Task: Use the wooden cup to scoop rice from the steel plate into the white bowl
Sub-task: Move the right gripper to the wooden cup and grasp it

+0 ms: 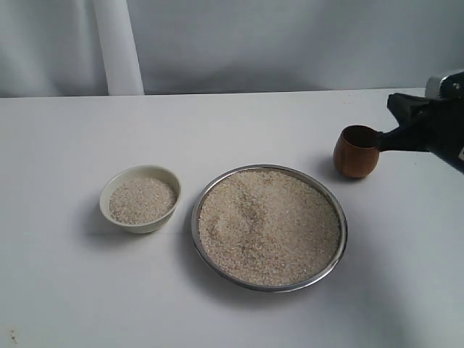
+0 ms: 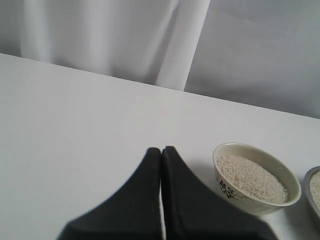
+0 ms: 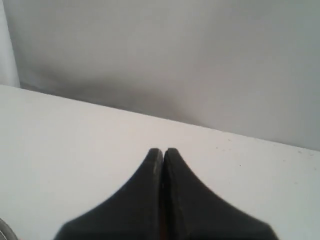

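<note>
Found a wide, shallow round plate of shiny steel [image 1: 196,223] near the middle of the white tabletop [image 1: 58,290], somewhat toward its front edge, filled nearly to the rim with small beige raw rice [image 1: 268,226] grains. Saw a small round cream-white ceramic bowl [image 1: 139,227] just beside the steel plate toward the left edge, a narrow gap between them, holding a lesser portion of rice. Spotted a small rounded reddish-brown wooden cup [image 1: 355,158] beyond the steel plate toward the far right corner, slightly tilted, dark interior showing. Saw the right gripper [image 1: 383,138] with its black fingers [image 3: 140,200] pressed together in the air near the wooden cup, holding nothing; the wooden cup's base touched the tabletop. Saw the left gripper [image 2: 161,149] over bare tabletop, the white bowl in sight nearby, fingers closed against each other with nothing between.
</note>
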`<move>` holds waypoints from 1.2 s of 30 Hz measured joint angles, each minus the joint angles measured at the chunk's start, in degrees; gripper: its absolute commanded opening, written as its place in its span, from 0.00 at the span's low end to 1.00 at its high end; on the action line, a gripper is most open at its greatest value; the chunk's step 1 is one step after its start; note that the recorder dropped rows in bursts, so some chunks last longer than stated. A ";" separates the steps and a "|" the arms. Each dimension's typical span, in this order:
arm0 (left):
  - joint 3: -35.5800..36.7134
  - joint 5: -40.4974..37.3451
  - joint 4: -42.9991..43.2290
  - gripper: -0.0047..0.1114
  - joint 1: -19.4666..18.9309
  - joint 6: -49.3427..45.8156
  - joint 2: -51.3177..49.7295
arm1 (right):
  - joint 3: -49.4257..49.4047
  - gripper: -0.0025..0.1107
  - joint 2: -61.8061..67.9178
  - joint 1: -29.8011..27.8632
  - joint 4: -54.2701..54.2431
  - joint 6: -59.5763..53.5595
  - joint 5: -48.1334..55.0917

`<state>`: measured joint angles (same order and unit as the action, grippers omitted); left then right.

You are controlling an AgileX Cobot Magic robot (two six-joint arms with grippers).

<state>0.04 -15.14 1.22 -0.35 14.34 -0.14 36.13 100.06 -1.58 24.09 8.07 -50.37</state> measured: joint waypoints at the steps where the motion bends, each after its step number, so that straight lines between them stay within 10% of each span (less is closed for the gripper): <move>1: 0.00 0.00 0.00 0.04 0.00 0.00 0.00 | 0.00 0.02 1.73 0.00 -0.27 -1.59 -1.23; 4: 0.00 0.00 0.00 0.04 0.00 0.00 0.00 | 0.00 0.26 6.34 0.00 -2.83 -7.34 -5.39; 7: 0.00 0.00 0.00 0.04 0.00 0.00 0.00 | 1.78 0.93 8.73 0.00 -0.42 -8.07 -4.22; 36: 0.00 0.00 0.00 0.04 0.00 0.00 0.00 | 6.89 0.95 19.40 0.40 6.20 1.38 -1.19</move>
<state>0.04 -15.14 1.22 -0.35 14.34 -0.14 43.01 119.46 -1.18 30.29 9.45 -51.56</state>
